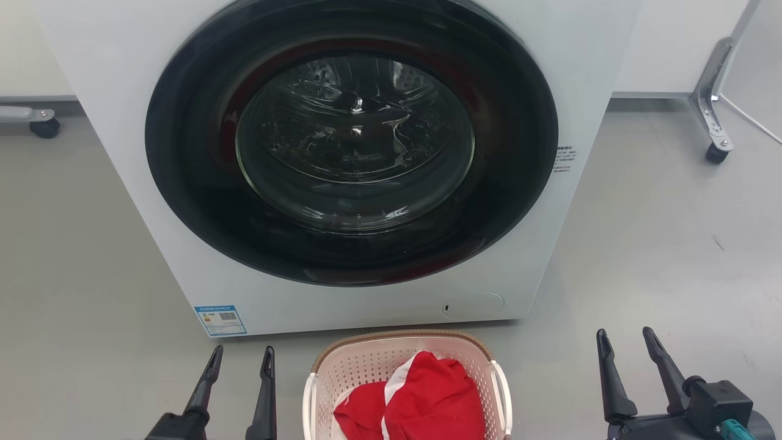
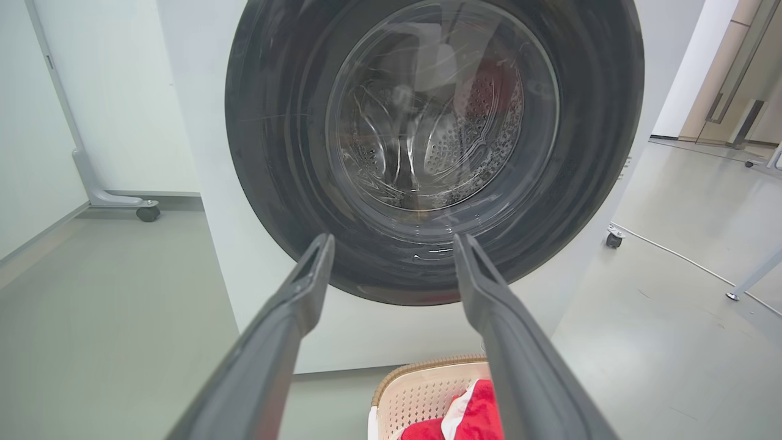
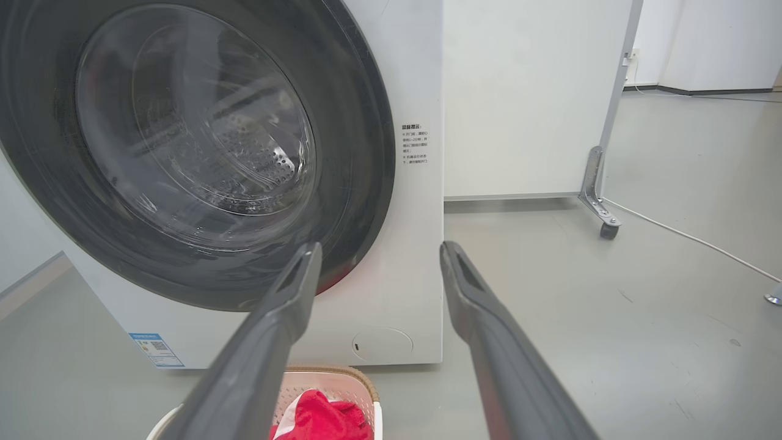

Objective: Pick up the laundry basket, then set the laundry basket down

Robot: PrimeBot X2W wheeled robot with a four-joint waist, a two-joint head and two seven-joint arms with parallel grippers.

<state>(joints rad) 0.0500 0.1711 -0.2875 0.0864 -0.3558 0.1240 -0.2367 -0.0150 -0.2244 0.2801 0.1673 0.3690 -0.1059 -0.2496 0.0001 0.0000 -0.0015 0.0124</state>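
Observation:
The laundry basket (image 1: 366,366) stands on the grey floor just in front of the washer, at the bottom middle of the head view. It is pale and perforated, with a brown woven rim and white side handles, and red and white clothing (image 1: 421,400) lies inside. My left gripper (image 1: 241,360) is open to the basket's left, clear of it. My right gripper (image 1: 628,342) is open well to the basket's right. The basket (image 2: 421,391) peeks in low between the left fingers, and the basket (image 3: 339,382) shows low in the right wrist view.
A white front-loading washer (image 1: 342,153) with a shut dark round door rises directly behind the basket. White panels on castor feet (image 1: 716,153) stand at the back right and back left (image 1: 44,127). A cable (image 3: 684,235) runs over the floor on the right.

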